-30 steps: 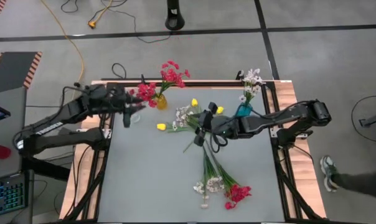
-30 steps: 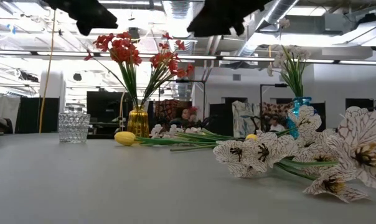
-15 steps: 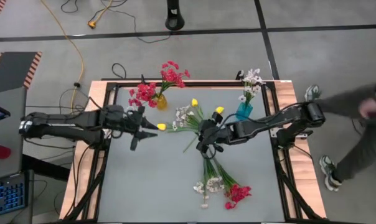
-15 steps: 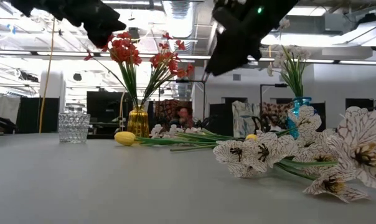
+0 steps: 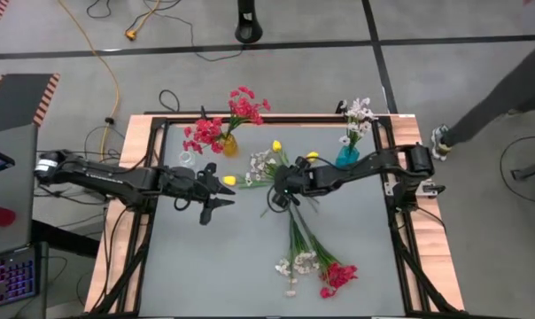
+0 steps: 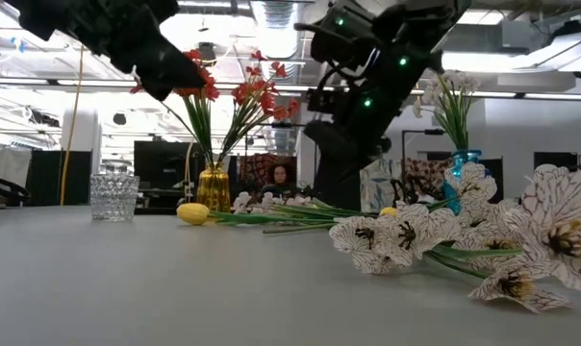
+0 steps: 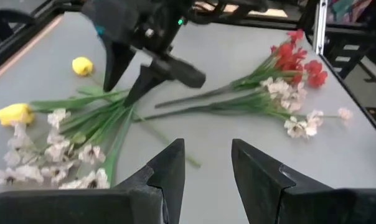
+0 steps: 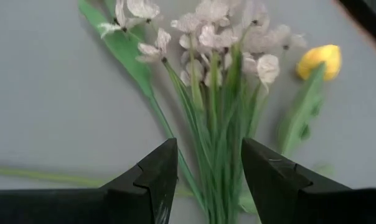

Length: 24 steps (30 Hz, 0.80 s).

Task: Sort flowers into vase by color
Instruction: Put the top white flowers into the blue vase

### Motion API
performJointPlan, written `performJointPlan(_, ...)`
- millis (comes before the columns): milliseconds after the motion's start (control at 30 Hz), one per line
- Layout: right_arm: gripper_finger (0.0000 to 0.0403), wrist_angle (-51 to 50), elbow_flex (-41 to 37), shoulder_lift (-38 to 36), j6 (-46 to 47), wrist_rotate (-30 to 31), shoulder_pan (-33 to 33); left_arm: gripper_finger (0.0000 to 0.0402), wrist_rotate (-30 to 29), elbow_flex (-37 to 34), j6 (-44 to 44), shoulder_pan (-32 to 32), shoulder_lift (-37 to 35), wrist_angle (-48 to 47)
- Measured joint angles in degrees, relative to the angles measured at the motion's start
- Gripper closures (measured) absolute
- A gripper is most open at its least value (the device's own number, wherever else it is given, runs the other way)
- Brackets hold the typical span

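- Both dark fingers of the right gripper [image 8: 203,171] stand apart with nothing between them, poised over the green stems of a white-blossom spray [image 8: 206,37] lying flat on the grey table [image 5: 232,266]; whether the tips touch the stems cannot be told.
- Left gripper [image 7: 206,165] likewise has its two dark fingers parted and empty, hanging over bare tabletop just beside the loose flowers.
- Seen from above, the left gripper [image 5: 213,188] sits left of centre, near a yellow tulip-like bud [image 5: 228,180], and the right gripper [image 5: 281,188] is at the middle of the table over the stems.
- Around the right gripper lies a loose bunch: white blossom clusters [image 5: 263,161] and two more yellow buds [image 5: 276,146] toward the far edge.
- Long green stems [image 5: 298,235] run toward the near edge, ending in a red-pink blossom cluster [image 5: 338,276] and small white blossoms [image 5: 296,264].
- An amber glass vase [image 5: 228,144] at the far edge holds red-pink sprays [image 5: 243,105] upright.
- A teal vase [image 5: 347,157] to its right holds white sprays [image 5: 358,113].
- A clear cut-glass tumbler [image 6: 113,197] stands empty, left of the amber vase.
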Motion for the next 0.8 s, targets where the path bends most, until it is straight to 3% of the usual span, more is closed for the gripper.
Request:
performJointPlan(400,0.0200,2.3,0.0,1.9,-1.1,-5.7,-4.9,0.0283,0.0,0.0,0.1,-0.2,8.0,5.9)
performJointPlan(800,0.0200,4.3,0.0,6.7,-1.1,-6.0,-7.0,0.0283,0.1,0.0,-0.4,-0.2,12.1,7.3)
